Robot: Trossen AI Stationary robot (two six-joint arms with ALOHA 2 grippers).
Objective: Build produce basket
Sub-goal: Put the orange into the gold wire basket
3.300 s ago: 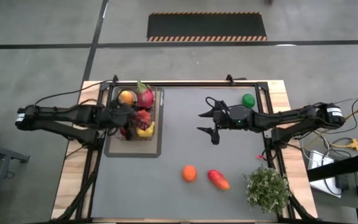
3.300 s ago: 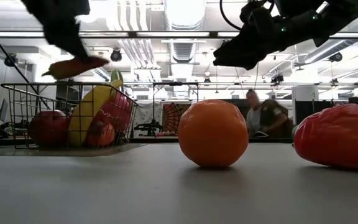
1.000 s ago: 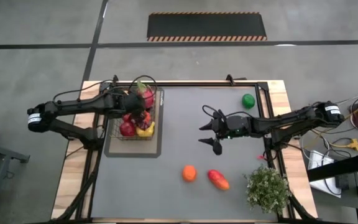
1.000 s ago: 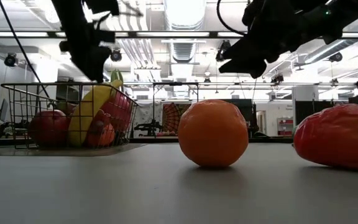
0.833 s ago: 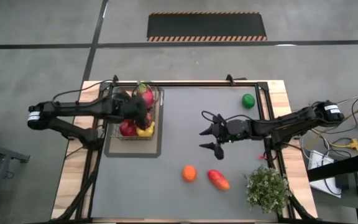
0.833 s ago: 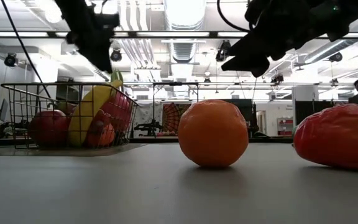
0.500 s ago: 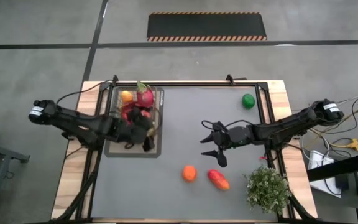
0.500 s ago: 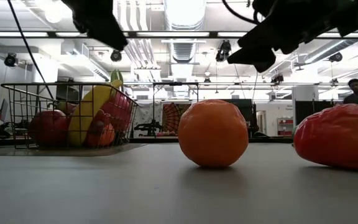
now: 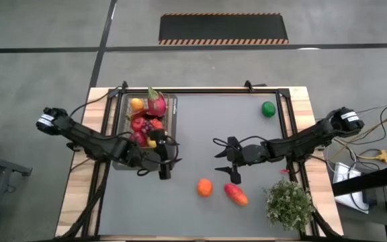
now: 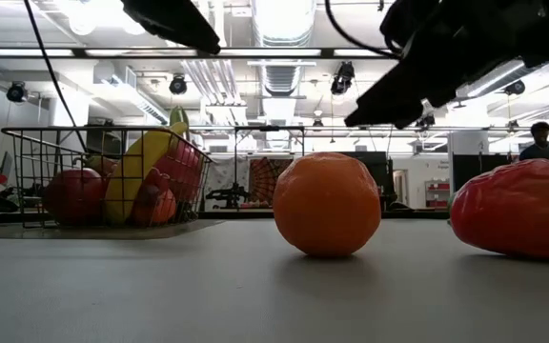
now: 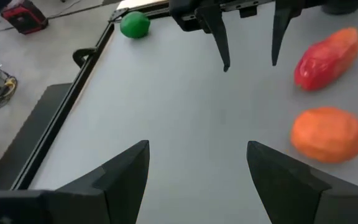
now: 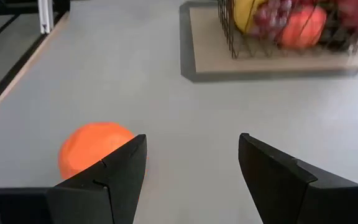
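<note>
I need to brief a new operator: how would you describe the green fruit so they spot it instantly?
Start at the grey table and look to its far right corner, straight across from the potted plant. The small round lime sits alone there beside the black frame rail, the only green fruit, well apart from the orange and red pieces.

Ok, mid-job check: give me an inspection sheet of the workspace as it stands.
Surface: grey mat on a wooden table.
Job's things: basket on a flat tray, holding banana, apples, grapes, dragon fruit. Loose on the mat: orange, red-orange mango, green lime.
Clutter: potted plant at the near right corner.
Grippers: left pincer open, empty, beside the basket; right pincer open, empty, above the mat near the orange.
Cables: yellow cable on the floor right of the table.
Surroundings: person far behind.
</note>
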